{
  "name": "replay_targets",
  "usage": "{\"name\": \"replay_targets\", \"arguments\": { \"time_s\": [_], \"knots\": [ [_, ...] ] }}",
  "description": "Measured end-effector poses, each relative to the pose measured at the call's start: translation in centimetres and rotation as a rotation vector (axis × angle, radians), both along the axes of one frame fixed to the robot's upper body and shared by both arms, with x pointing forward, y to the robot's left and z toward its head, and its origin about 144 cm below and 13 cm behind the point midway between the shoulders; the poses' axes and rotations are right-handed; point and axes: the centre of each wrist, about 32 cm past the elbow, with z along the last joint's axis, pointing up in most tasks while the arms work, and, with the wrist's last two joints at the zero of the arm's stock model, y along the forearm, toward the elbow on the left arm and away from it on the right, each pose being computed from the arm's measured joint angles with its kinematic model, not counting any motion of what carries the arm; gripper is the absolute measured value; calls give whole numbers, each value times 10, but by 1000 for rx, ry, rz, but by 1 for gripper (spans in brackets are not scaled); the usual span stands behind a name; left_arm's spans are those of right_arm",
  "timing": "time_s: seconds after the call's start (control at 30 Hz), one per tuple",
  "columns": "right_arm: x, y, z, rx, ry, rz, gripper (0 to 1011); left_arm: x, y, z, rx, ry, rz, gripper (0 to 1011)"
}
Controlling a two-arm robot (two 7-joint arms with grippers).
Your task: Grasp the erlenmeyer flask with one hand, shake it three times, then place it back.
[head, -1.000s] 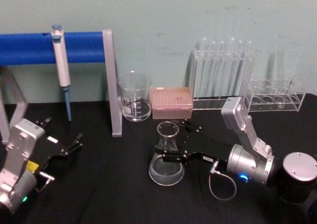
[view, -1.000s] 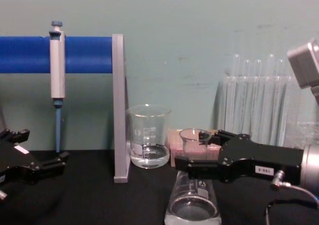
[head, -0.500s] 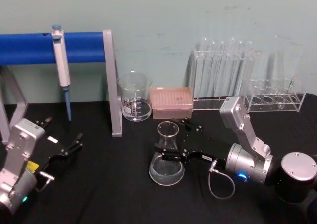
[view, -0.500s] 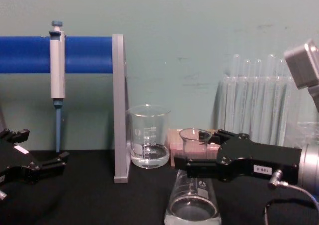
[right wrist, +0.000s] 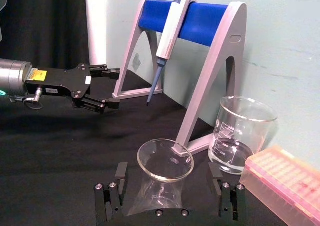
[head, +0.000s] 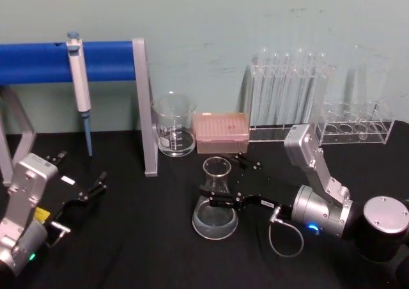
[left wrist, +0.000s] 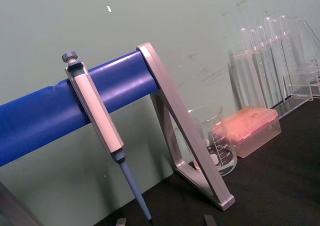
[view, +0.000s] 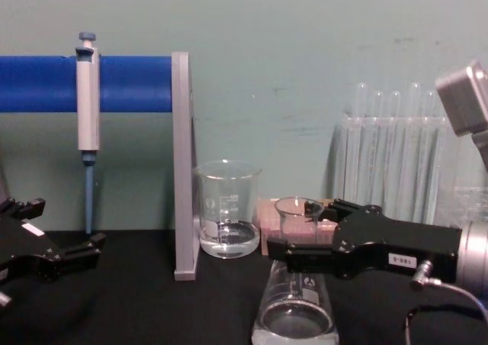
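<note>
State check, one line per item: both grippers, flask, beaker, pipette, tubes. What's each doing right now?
erlenmeyer flask: upright on the table, a little clear liquid inside, not gripped
right gripper: open, jaws either side of the flask neck
left gripper: open, empty, parked at the left
beaker: upright, part-filled with clear liquid
pipette: hanging on the blue stand
test tubes: upright in their rack

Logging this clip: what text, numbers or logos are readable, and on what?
Right claw, white label: digits, too blurred to read.
Beaker: printed graduations, numbers such as 300 and 400 readable.
Flask: small white round logo, no readable lettering.
Left claw: stickers, any print too small to read.
The beaker's numbers can be quoted.
</note>
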Motion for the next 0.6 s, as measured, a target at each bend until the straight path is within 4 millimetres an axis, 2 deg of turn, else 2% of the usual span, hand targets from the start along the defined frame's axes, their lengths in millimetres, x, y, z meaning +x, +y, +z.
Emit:
{"name": "replay_targets", "arguments": {
  "time_s": [0.07,0.33,0.6],
  "knots": [
    [0,0,0,0,0,0,1000,0,0,0,0,0,0,1001],
    [0,0,0,1,0,1,840,0,0,0,0,0,0,1001],
    [0,0,0,1,0,1,574,0,0,0,0,0,0,1001]
  ]
}}
